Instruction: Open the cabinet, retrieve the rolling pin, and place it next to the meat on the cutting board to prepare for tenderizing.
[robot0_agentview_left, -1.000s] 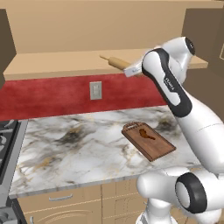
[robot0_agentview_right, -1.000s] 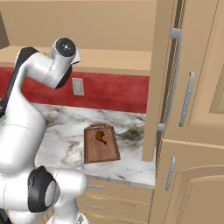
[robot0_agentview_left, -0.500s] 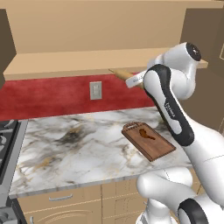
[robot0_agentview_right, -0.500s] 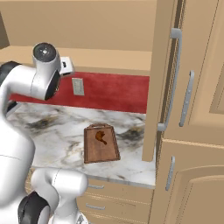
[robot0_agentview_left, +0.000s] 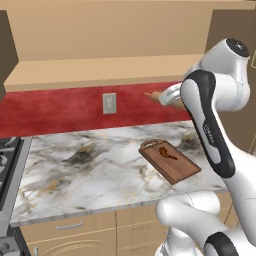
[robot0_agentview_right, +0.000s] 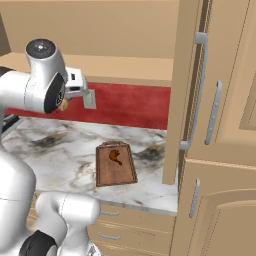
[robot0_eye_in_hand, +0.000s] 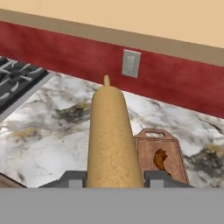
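The light-brown rolling pin (robot0_eye_in_hand: 111, 135) runs lengthwise away from the camera, and my gripper (robot0_eye_in_hand: 114, 179) is shut on its near end. In the left base view its tip (robot0_agentview_left: 156, 95) sticks out from the gripper (robot0_agentview_left: 169, 97), in front of the red backsplash and just below the open cabinet's shelf (robot0_agentview_left: 100, 70). The dark cutting board (robot0_agentview_left: 170, 161) lies on the marble counter below, with the small meat (robot0_agentview_left: 167, 153) near its handle end. The board (robot0_eye_in_hand: 159, 157) and meat (robot0_eye_in_hand: 161, 159) sit lower right of the pin. The cabinet door (robot0_agentview_right: 190, 75) stands open beside the board (robot0_agentview_right: 116, 164).
A wall outlet (robot0_agentview_left: 109, 103) sits on the backsplash. The stove (robot0_eye_in_hand: 17, 83) borders the marble counter (robot0_agentview_left: 90, 165) on the left. A tall cupboard (robot0_agentview_right: 225, 140) with bar handles stands right of the board. Drawers run below the counter edge.
The arm has drawn the rolling pin off the cabinet shelf, down and to the right in the left base view, so it hangs in front of the backsplash above the board.
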